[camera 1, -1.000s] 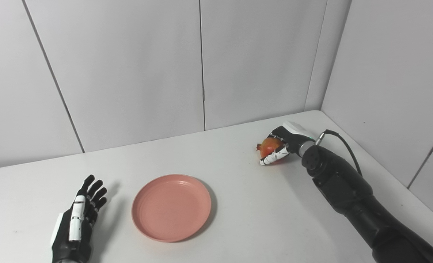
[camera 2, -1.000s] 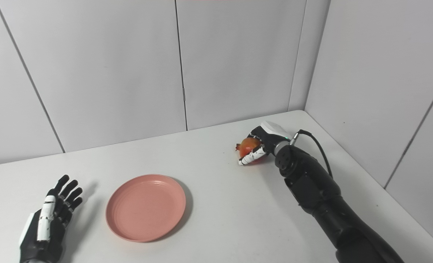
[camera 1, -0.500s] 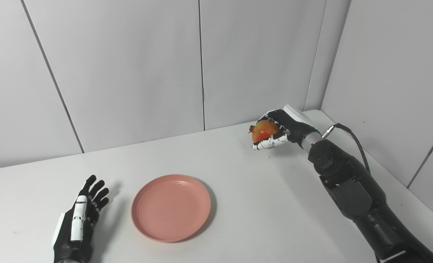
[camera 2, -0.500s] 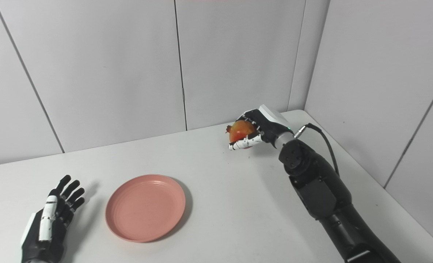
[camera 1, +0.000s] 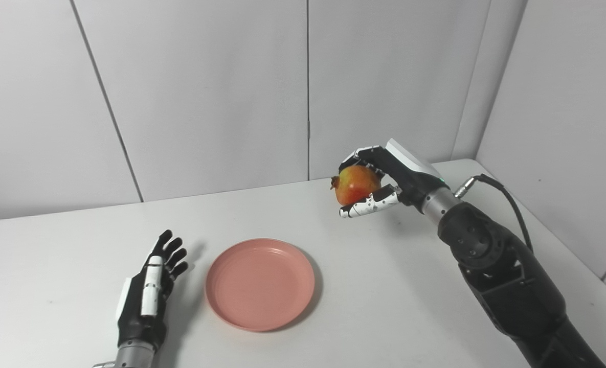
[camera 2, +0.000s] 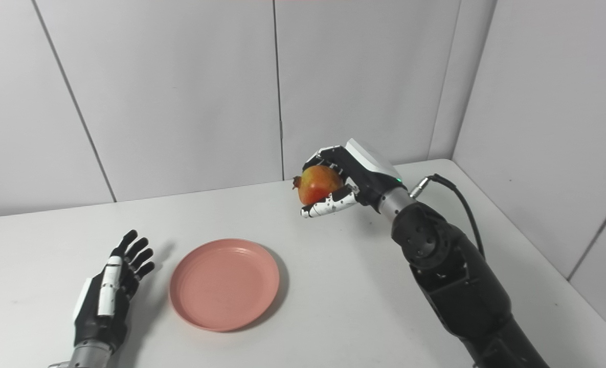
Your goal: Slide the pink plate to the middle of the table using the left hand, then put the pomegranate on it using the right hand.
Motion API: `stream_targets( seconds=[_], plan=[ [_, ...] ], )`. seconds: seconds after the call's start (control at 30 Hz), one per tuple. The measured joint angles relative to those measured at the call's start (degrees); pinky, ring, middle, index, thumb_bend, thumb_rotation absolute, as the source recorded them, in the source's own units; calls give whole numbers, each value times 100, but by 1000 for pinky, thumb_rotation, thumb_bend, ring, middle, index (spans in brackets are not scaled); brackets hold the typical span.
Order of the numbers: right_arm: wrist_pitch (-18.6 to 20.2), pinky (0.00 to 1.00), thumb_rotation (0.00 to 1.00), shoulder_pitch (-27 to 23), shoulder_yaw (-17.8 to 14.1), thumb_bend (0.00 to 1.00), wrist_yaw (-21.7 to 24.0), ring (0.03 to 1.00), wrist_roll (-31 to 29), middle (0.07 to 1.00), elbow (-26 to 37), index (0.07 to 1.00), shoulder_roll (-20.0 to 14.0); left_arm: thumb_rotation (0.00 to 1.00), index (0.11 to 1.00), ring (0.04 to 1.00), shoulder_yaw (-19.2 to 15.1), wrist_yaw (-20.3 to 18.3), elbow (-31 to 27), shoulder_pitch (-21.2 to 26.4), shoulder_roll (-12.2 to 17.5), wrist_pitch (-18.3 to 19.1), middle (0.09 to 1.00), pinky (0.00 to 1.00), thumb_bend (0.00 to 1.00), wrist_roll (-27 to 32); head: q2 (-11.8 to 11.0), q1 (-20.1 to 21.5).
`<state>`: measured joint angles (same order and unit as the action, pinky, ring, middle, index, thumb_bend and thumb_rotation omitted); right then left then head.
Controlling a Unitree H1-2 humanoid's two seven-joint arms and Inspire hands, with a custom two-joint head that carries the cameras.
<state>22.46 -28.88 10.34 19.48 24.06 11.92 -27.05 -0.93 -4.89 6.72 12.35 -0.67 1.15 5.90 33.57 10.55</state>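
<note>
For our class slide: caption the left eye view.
Right robot hand holds the pomegranate above the table; pink plate waits beside the open left robot hand.

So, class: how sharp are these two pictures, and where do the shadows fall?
Left eye view: sharp all over; the plate throws a soft shadow to its right, the left hand likewise. Right eye view: equally sharp, even light, no glare; a faint shadow lies on the table beneath the right hand holding the pomegranate.

Pink plate (camera 1: 260, 284) on white table (camera 1: 384, 306)
</note>
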Motion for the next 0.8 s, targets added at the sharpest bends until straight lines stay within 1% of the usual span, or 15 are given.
stream_targets(
  seconds=[0.03,0.07,0.13,0.2,0.3,0.33,0.37,0.43,0.5,0.57,0.63,0.7,0.8],
  plan=[
    [-1,467,67,-1,49,427,8,500,42,529,36,558,39,1000,902,912,22,26,-40,0,-27,13,919,909,387,-38,0,-26],
    [-4,479,49,-10,95,421,9,507,71,532,41,555,78,1000,903,912,35,42,-57,0,-38,30,919,907,394,-69,35,-235],
    [-23,480,30,-17,196,422,20,509,109,535,41,557,130,1000,907,913,68,147,-66,0,-85,71,922,909,396,-164,70,-491],
    [-151,477,18,-17,346,425,22,508,200,535,7,559,140,1000,909,913,95,249,-78,-1,-154,95,924,911,396,-249,71,-562],
    [-265,433,63,-36,482,427,19,484,324,523,-65,558,215,1000,917,912,180,334,-148,-1,-228,167,925,905,395,-360,114,-781],
    [-275,427,73,-56,526,425,17,481,359,523,-111,559,282,1000,918,913,212,382,-186,-1,-254,204,926,905,394,-379,115,-782],
    [-289,414,78,-63,570,422,17,473,394,519,-147,562,336,1000,918,911,228,415,-217,0,-292,224,924,900,388,-414,132,-869],
    [-334,399,61,-65,658,426,17,460,425,510,-200,561,435,1000,918,912,252,489,-230,1,-378,244,924,902,381,-482,150,-940],
    [-461,390,56,-77,706,429,2,452,433,506,-333,558,550,1000,920,912,266,514,-231,0,-442,266,925,905,381,-486,159,-976],
    [-520,347,73,-81,754,435,1,419,450,494,-422,557,645,1000,918,909,286,523,-237,1,-453,270,922,901,385,-508,202,-1116],
    [-618,350,67,-93,845,447,-3,427,534,498,-500,559,698,1000,914,904,291,576,-236,4,-453,270,917,894,386,-598,211,-1160],
    [-669,375,40,-93,935,455,-5,454,612,514,-574,563,771,1000,912,901,294,632,-235,9,-453,270,915,888,392,-659,229,-1230],
    [-784,363,57,-94,1038,452,-19,437,702,502,-697,566,888,1000,906,900,311,650,-235,10,-456,270,912,890,395,-723,246,-1248]
  ],
)
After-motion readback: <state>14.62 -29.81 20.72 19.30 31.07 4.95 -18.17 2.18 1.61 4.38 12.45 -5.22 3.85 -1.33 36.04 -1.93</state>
